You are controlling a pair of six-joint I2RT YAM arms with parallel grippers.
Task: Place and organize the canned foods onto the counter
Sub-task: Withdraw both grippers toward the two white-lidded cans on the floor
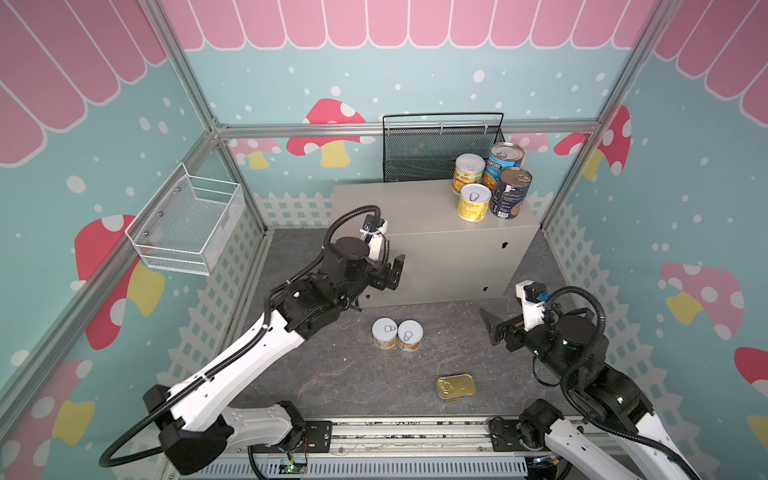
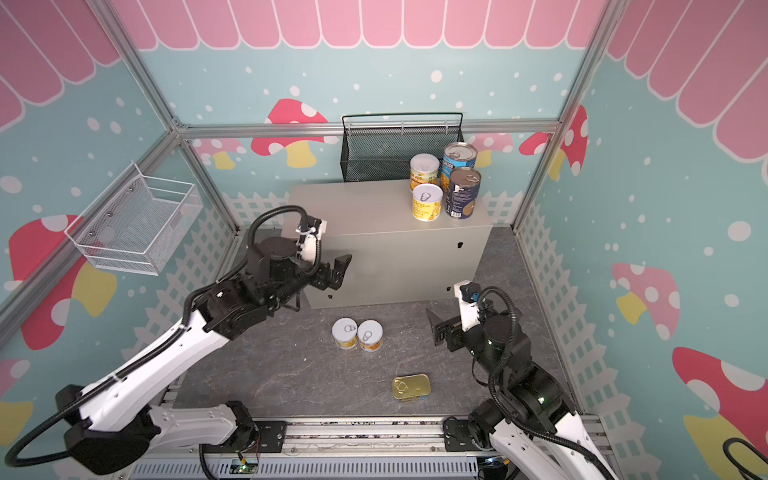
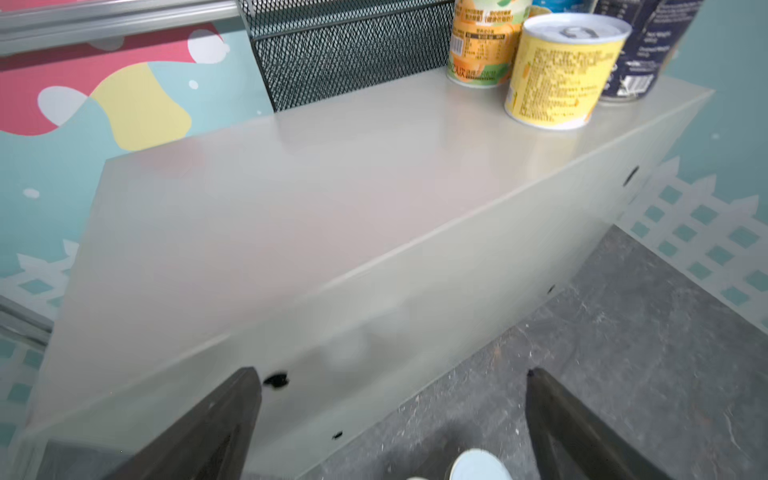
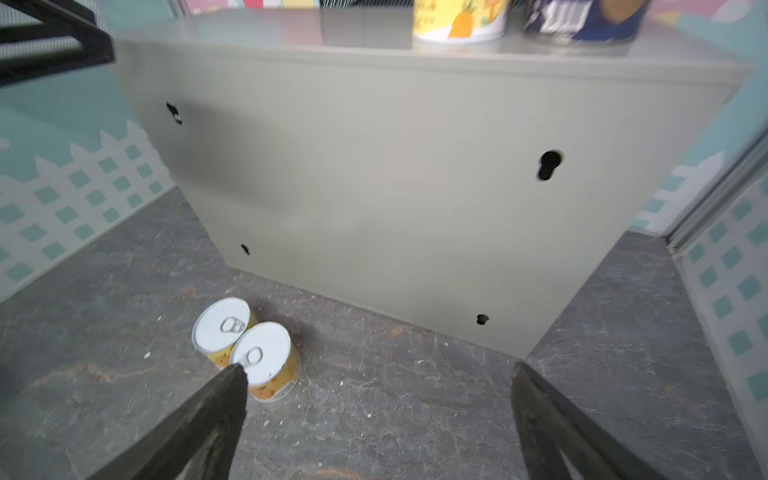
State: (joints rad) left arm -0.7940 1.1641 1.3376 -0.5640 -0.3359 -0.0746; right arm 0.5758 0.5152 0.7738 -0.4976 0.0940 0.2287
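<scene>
Canned foods (image 1: 473,202): four on counter (image 1: 415,208), three below; left hand (image 3: 392,374), right hand (image 4: 376,370) both released

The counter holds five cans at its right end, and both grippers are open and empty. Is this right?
No, the counter holds four cans, not five, as both top views show. The rest is right.

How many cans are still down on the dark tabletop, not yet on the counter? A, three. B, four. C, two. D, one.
A: two small yellow cans stand side by side before the counter, and a flat gold tin lies apart, nearer the arms' bases.
</scene>
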